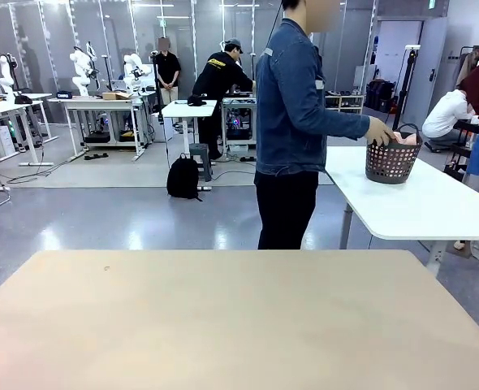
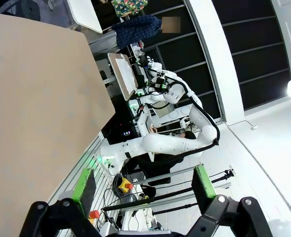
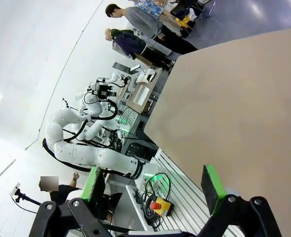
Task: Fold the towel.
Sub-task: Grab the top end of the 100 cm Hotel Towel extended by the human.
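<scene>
A bit of salmon-pink cloth, the towel (image 1: pixel 404 139), peeks over the rim of a dark mesh basket (image 1: pixel 392 162) on a white side table (image 1: pixel 434 207) at the far right. The person in a denim jacket (image 1: pixel 292 97) stands beyond my table with a hand (image 1: pixel 379 131) at the basket. In the left wrist view my left gripper (image 2: pixel 143 187) is open, its green pads (image 2: pixel 84 190) wide apart with nothing between them. My right gripper (image 3: pixel 153 185) is open too, holding nothing, beside the edge of the beige table (image 3: pixel 234 113).
The beige table (image 1: pixel 223 325) spreads across the front view. Each wrist view shows the other white arm (image 2: pixel 160 143) (image 3: pixel 86 153) off the table's side, above a red stop button (image 3: pixel 160 207). Other people and work tables stand farther back.
</scene>
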Robot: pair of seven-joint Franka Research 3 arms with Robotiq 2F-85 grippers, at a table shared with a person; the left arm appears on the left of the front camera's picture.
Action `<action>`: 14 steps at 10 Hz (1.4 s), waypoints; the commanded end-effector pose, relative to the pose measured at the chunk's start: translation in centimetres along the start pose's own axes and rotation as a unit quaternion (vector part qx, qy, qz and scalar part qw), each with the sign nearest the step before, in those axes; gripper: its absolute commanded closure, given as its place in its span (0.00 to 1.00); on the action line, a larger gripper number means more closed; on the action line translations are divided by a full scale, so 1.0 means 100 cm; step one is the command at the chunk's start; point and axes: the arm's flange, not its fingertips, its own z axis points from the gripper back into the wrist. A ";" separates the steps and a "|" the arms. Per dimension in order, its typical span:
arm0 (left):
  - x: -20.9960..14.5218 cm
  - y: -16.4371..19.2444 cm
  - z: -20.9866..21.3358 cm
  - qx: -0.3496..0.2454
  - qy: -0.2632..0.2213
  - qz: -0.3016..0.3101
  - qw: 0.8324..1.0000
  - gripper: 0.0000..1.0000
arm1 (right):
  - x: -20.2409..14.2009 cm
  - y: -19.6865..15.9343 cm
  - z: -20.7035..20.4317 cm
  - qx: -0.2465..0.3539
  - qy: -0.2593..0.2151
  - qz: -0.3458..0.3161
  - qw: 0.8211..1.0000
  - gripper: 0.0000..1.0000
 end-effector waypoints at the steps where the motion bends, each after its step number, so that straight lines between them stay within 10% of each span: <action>1: 0.000 0.000 0.001 -0.002 0.000 0.005 1.000 0.00 | 0.002 0.001 0.000 0.005 -0.003 0.007 1.000 0.00; 14: 0.000 0.000 0.001 -0.002 0.000 0.005 1.000 0.00 | 0.002 0.001 0.000 0.005 -0.003 0.007 1.000 0.00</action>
